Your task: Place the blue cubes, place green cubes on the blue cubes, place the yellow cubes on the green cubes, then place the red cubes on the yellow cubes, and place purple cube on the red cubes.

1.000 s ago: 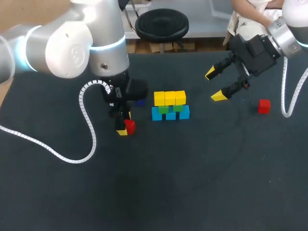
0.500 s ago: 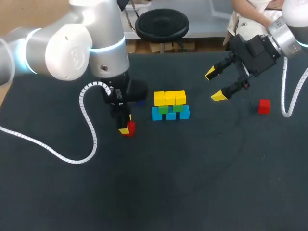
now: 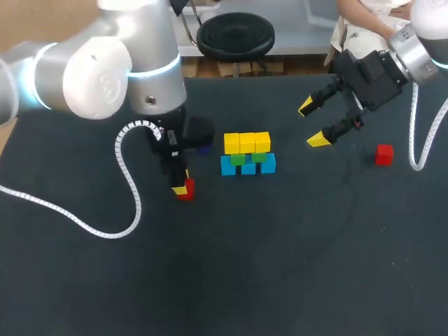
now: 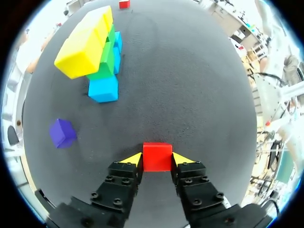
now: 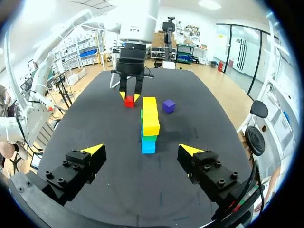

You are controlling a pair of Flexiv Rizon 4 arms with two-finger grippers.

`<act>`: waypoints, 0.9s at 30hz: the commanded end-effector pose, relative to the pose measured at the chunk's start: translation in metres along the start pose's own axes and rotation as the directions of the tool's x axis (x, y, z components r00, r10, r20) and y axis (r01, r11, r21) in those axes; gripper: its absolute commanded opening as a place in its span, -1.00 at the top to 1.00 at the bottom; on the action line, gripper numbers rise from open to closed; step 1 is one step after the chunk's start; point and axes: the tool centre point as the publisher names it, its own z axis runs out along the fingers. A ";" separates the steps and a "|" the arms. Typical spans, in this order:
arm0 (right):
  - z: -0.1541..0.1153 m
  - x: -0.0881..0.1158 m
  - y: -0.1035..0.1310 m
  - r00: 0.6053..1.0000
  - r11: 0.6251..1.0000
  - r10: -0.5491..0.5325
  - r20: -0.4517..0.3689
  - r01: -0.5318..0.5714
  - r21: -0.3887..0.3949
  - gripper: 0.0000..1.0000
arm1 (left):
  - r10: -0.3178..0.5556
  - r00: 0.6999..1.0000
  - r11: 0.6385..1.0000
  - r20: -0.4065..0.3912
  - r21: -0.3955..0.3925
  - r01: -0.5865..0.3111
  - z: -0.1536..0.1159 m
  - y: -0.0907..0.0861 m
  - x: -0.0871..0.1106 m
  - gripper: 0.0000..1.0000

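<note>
One small red cube [image 4: 157, 156], clamped by the left gripper [image 4: 157, 160] near the blue-green-yellow cube stack [image 3: 247, 155], is best lifted vertically, then centred over the yellow row [image 3: 247, 142]; the right gripper [image 3: 313, 123] hangs open.

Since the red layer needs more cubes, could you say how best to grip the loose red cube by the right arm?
Take the loose red cube by two opposite side faces, from straight above: it sits flat and alone, sides clear.
</note>
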 end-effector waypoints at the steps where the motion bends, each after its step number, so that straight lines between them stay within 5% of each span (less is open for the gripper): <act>1: 0.000 0.000 0.001 1.000 1.000 0.000 0.000 0.000 0.003 -1.00 | -0.080 0.997 0.997 0.007 -0.008 0.080 -0.008 -0.001 0.010 1.00; 15: 0.000 0.000 0.001 1.000 1.000 0.000 0.000 0.000 0.003 -1.00 | -0.160 0.984 0.984 -0.076 -0.086 0.154 -0.048 -0.009 0.016 1.00; 27: 0.000 0.000 0.001 1.000 1.000 0.000 0.000 0.000 0.003 -1.00 | -0.144 0.989 0.975 -0.018 -0.176 0.138 -0.086 -0.012 0.006 1.00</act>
